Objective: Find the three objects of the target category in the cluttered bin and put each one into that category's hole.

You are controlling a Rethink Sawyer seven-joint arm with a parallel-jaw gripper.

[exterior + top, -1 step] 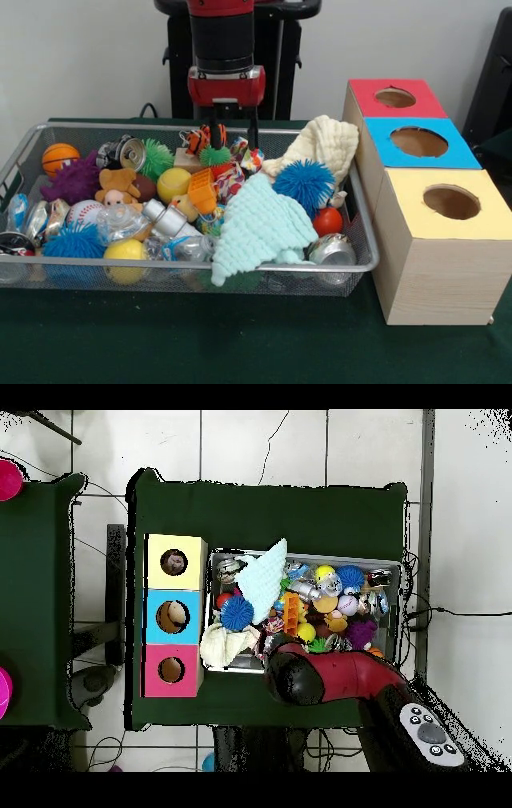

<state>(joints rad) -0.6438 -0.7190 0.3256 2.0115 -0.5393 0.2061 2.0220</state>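
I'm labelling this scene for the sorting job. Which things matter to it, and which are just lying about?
In the job: gripper, wire bin, its clutter, red box, blue box, yellow box.
Lying about: pink object on the side table, floor cable.

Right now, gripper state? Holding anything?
Gripper: open, fingers apart, holding nothing, low over the toys at the back of the bin.
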